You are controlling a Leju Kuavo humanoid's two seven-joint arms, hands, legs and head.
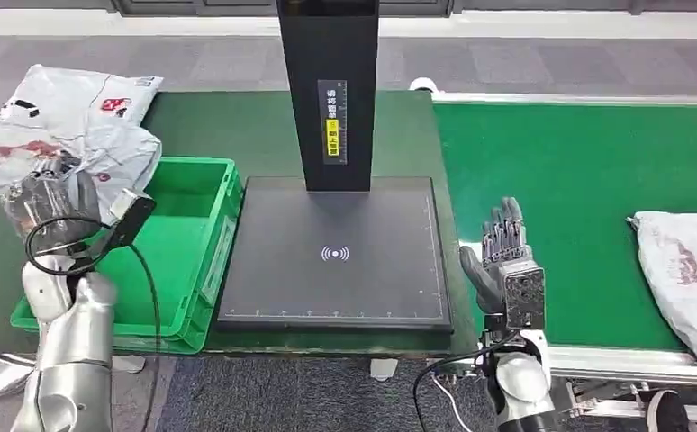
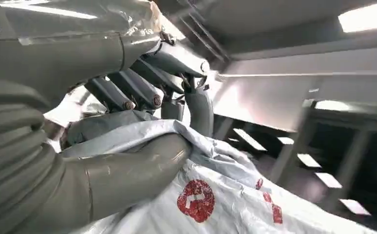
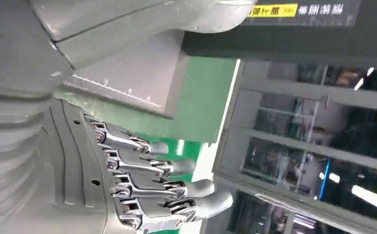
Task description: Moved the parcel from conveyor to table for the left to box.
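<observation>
Your left hand (image 1: 52,202) grips a grey parcel (image 2: 225,195) at nine o'clock, over the green bin's (image 1: 196,270) left rim; fingers (image 2: 142,92) and thumb pinch its wrinkled film, which carries a red round mark. You have three parcels: this one, one (image 1: 66,103) on the dark green counter (image 1: 237,126) behind, one (image 1: 692,270) on the green conveyor (image 1: 579,180) at three o'clock. Your right hand (image 1: 507,256) is empty, fingers straight, slightly apart. The scanner post's (image 1: 327,90) yellow label is unreadable.

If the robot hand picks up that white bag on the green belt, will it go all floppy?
Probably floppy: the white bag on the conveyor belt looks wrinkled and soft. It probably won't roll, since it lies flat. It may be slippery; a similar bag held by the left robot hand looks glossy.
</observation>
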